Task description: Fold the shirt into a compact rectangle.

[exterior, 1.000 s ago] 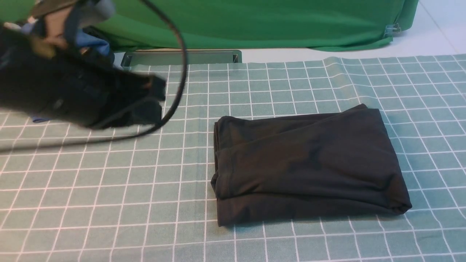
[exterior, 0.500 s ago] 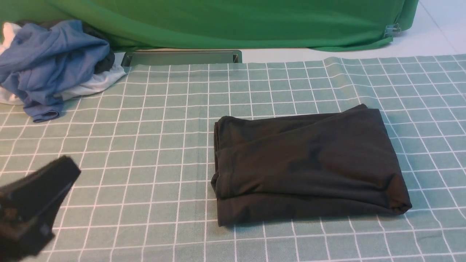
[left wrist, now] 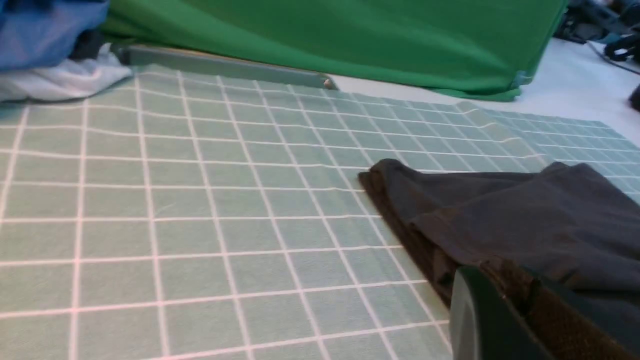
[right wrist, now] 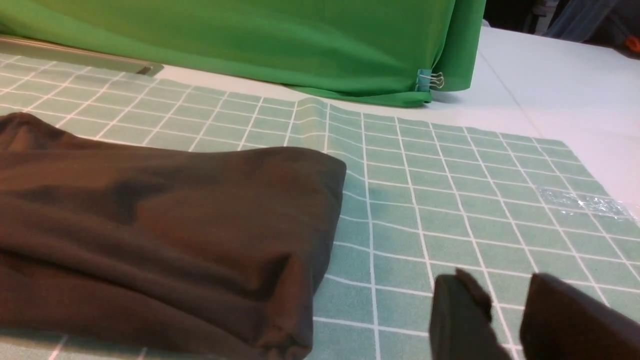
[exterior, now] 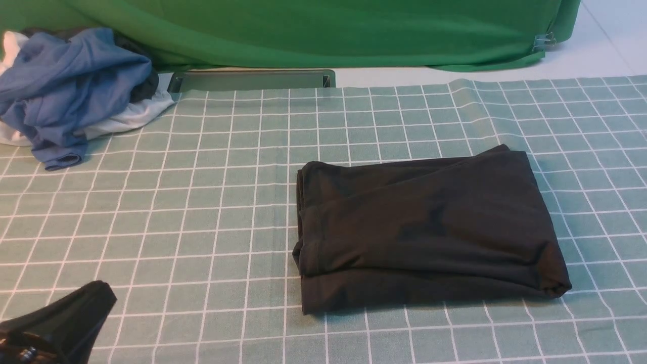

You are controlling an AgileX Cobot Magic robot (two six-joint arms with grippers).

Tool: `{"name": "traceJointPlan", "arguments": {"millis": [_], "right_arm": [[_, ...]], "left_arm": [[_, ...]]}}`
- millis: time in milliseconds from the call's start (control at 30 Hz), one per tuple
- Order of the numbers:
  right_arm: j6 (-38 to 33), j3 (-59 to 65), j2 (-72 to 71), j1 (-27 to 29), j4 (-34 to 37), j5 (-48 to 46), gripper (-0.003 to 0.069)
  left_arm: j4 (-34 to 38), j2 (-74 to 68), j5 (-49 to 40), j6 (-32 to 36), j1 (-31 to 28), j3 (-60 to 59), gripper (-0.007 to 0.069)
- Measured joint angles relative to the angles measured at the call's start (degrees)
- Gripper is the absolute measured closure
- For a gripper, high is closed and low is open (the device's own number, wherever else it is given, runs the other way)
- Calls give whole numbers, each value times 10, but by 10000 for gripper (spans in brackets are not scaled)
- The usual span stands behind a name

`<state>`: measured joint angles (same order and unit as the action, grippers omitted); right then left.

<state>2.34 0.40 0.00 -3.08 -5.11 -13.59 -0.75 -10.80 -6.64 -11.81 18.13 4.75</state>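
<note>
One black shirt (exterior: 424, 230) lies folded on checked cloth (exterior: 202, 212), no print or label readable. Right gripper (right wrist: 500, 320) slightly spread, empty. Left gripper (exterior: 55, 323): shut, empty.

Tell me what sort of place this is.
Probably a staged lab workbench for cloth-folding trials, not a home. A bright green backdrop cloth is clipped up behind a grid-printed table cover, and a pile of spare blue and white garments waits beside the folded black shirt.
</note>
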Motion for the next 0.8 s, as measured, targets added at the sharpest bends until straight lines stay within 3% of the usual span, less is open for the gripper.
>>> {"name": "traceJointPlan", "arguments": {"millis": [300, 500, 800], "right_arm": [[0, 0, 0, 0, 0, 0, 424], [0, 0, 0, 0, 0, 0, 424], [0, 0, 0, 0, 0, 0, 422]], "left_arm": [[13, 99, -51, 1, -137, -16, 608], [24, 108, -44, 10, -197, -50, 608], [29, 108, -72, 29, -201, -50, 608]]}}
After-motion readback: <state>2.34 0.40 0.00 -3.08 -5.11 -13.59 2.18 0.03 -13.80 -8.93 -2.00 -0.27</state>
